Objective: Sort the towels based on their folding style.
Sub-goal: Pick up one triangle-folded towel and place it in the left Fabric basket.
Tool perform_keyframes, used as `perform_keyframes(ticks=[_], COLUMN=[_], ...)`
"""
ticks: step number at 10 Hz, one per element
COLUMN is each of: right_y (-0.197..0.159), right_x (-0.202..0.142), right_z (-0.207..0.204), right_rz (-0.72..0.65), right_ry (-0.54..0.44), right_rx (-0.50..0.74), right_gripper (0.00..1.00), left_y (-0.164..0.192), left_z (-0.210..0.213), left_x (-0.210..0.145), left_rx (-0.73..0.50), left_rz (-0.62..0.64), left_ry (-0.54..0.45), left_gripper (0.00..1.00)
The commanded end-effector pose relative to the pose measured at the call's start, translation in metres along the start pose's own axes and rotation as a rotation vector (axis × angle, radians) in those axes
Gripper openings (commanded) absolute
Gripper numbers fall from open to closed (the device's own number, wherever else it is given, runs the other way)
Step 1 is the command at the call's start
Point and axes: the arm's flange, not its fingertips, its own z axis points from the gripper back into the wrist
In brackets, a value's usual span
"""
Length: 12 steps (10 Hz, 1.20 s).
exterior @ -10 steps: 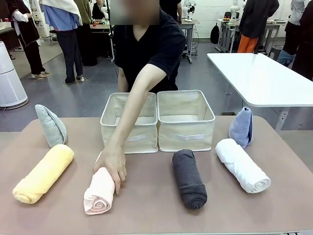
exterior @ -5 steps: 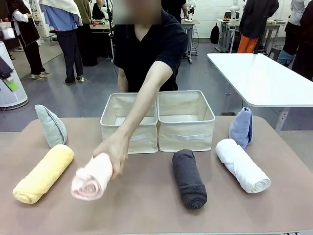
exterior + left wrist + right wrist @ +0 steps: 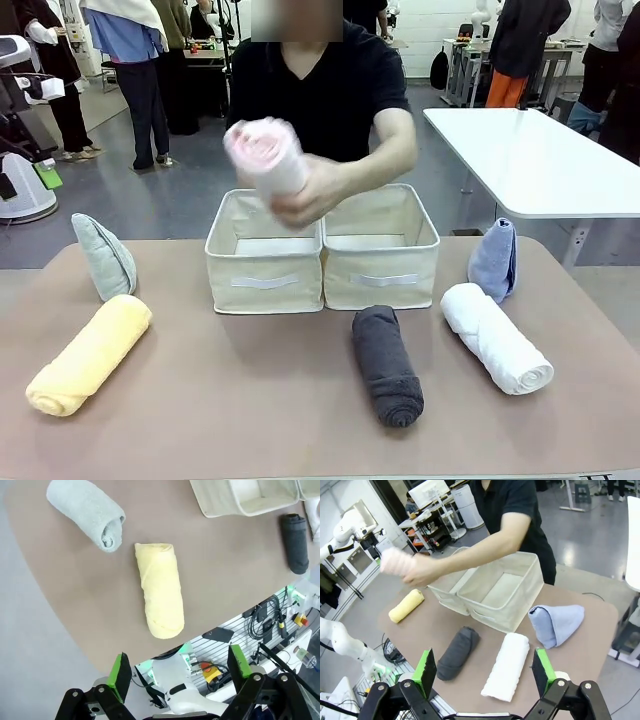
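- Pink towel, rolled into a cylinder, is up in the air in the person's hand, raised above the two fabric bins near where they meet
- Beige left bin and right bin stand side by side and touching, at the middle of the bench toward its far edge
- Yellow towel, rolled, lies slantwise near the bench's near left corner; from the left wrist it shows lengthwise on the brown top
- Mint cone towel stands by the left edge, just behind the yellow roll and well apart from the left bin
- Dark grey towel, rolled, lies in front of the right bin, its end pointing at the near edge
- White towel, rolled, lies slantwise toward the right edge, near the dark grey one but apart from it
- Periwinkle cone towel stands by the right edge, beside the right bin and just behind the white roll
- Left end effector hangs high over the bench's left side – fingers wide apart, nothing between them
- Right end effector hangs above the bench's right side – fingers likewise apart and empty, with the white roll and the periwinkle cone below it
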Motion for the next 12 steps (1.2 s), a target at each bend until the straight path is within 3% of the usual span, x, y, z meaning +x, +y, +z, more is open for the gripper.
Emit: perform_keyframes(ticks=[1, 3, 4, 5, 7, 12], right_y=[0.000, 0.000, 0.000, 0.000, 0.000, 0.000], right_x=[0.001, 0.001, 0.001, 0.001, 0.001, 0.001], right_z=[-0.002, -0.002, -0.002, -0.002, -0.002, -0.002], right_rz=[0.011, 0.011, 0.011, 0.011, 0.011, 0.011], right_ry=[-0.015, -0.015, -0.015, -0.015, -0.015, -0.015], right_rx=[0.018, 0.018, 0.018, 0.018, 0.018, 0.018], right_gripper=[1.00, 1.00, 1.00, 1.00, 1.00, 1.00], left_y=[0.003, 0.002, -0.010, -0.016, -0.024, -0.015], left_z=[-0.005, 0.001, -0.017, -0.034, -0.066, -0.126], left_x=[-0.010, -0.003, 0.023, 0.038, 0.061, 0.086], left_rx=[0.011, -0.001, 0.155, 0.253, 0.381, 0.462], left_rz=[-0.026, -0.006, 0.316, 0.493, 0.588, 0.720], left_ry=[-0.024, -0.005, -0.109, -0.152, -0.183, -0.140], left_gripper=[1.00, 1.00, 1.00, 1.00, 1.00, 1.00])
